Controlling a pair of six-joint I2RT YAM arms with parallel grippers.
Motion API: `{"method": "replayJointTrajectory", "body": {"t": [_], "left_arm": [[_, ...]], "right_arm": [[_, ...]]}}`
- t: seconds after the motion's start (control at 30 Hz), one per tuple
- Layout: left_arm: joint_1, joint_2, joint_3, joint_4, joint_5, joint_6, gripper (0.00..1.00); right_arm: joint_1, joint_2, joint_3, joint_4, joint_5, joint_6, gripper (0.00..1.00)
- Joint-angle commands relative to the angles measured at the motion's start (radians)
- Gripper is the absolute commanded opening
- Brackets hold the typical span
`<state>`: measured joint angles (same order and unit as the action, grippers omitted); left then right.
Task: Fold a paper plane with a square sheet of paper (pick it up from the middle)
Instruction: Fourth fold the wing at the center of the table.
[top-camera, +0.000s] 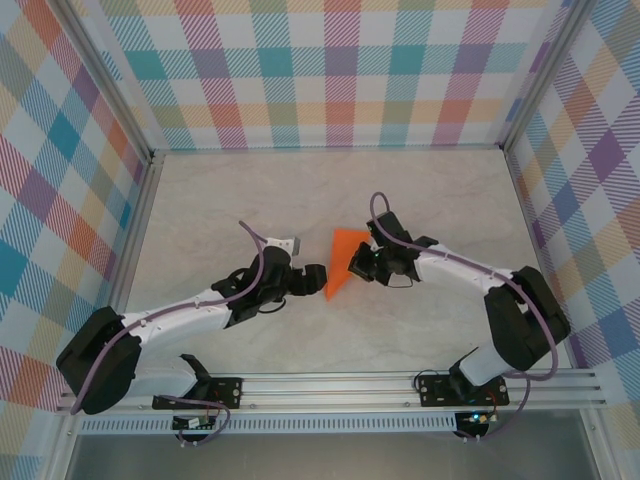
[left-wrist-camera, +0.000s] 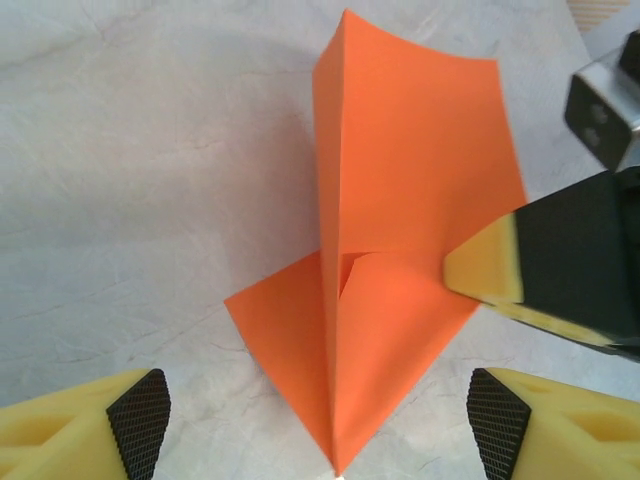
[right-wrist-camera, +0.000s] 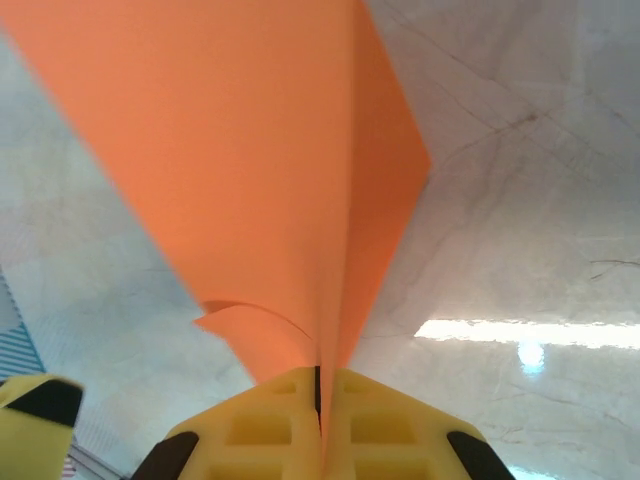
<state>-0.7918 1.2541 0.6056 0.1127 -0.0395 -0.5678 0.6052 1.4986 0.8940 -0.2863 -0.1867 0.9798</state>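
The orange sheet of paper (top-camera: 343, 262) is folded into a pointed shape with a centre crease and hangs over the middle of the table. My right gripper (top-camera: 364, 262) is shut on its right edge. In the right wrist view the paper (right-wrist-camera: 250, 150) runs up out of the closed right gripper (right-wrist-camera: 322, 400). The left wrist view has the paper (left-wrist-camera: 400, 190) standing with its tip down between my open left gripper (left-wrist-camera: 318, 412); both yellow fingers (left-wrist-camera: 140, 412) are well apart from it. A right fingertip (left-wrist-camera: 485, 264) presses on the paper's right side. From above, the left gripper (top-camera: 315, 279) sits just left of the tip.
The table top (top-camera: 250, 200) is pale and marbled. Plaid walls (top-camera: 330, 70) enclose it at the back and on both sides. An aluminium rail (top-camera: 400, 385) carrying the arm bases runs along the near edge.
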Motion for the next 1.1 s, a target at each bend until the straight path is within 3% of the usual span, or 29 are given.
{"method": "replayJointTrajectory", "body": {"t": [0.0, 0.3, 0.53, 0.77, 0.9, 1.07], "left_arm": [[-0.016, -0.013, -0.010, 0.028, -0.017, 0.035, 0.83], [-0.028, -0.003, -0.006, 0.041, -0.021, 0.053, 0.90], [-0.070, 0.057, 0.025, 0.042, -0.038, 0.116, 0.91], [-0.131, 0.169, 0.042, 0.111, -0.061, 0.227, 0.82], [-0.150, 0.221, 0.016, 0.234, -0.066, 0.308, 0.78], [-0.152, 0.276, 0.020, 0.299, -0.059, 0.398, 0.64]], "right_arm": [[0.008, -0.032, 0.037, -0.058, 0.057, -0.001, 0.05], [0.012, -0.003, 0.047, -0.051, 0.110, -0.020, 0.05], [0.011, 0.076, 0.019, 0.047, 0.066, 0.017, 0.05], [0.012, 0.110, 0.014, 0.017, 0.061, 0.065, 0.05], [0.010, 0.121, 0.019, -0.023, 0.064, 0.092, 0.06], [0.008, 0.141, 0.019, -0.054, 0.066, 0.122, 0.07]]}}
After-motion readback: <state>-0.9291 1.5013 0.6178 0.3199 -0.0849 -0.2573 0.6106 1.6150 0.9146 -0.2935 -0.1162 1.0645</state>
